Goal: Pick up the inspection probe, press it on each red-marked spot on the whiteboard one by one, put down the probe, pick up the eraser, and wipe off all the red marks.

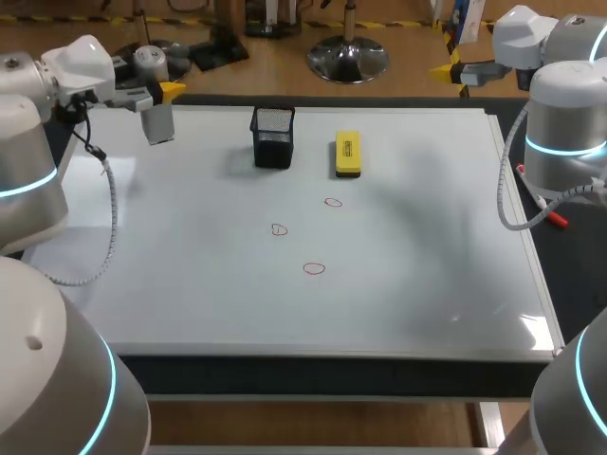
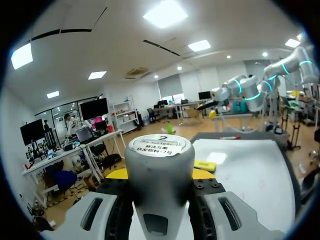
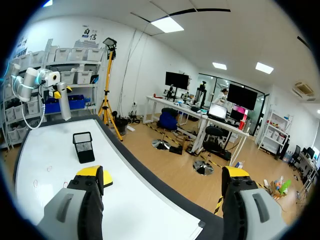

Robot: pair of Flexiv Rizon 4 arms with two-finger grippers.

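- the left gripper (image 2: 160, 174) is clamped on the grey probe (image 1: 158, 123), one finger on each side, yellow tips just showing past it.
- the probe hangs upright in the air over the far left corner of the whiteboard (image 1: 427, 284), not touching it.
- the right gripper (image 3: 162, 175) is spread wide and holds nothing; it sits high, past the whiteboard's far right corner.
- three small red marks (image 1: 314, 269) lie in a loose group near the middle of the whiteboard, well apart from both grippers.
- the yellow eraser (image 1: 348, 154) lies flat on the whiteboard beyond the marks.
- a black mesh holder (image 1: 273, 137) stands upright near the eraser, on its left.
- a red pen (image 1: 555, 218) lies on the dark worktop (image 1: 569, 275), just beside the whiteboard's right edge.
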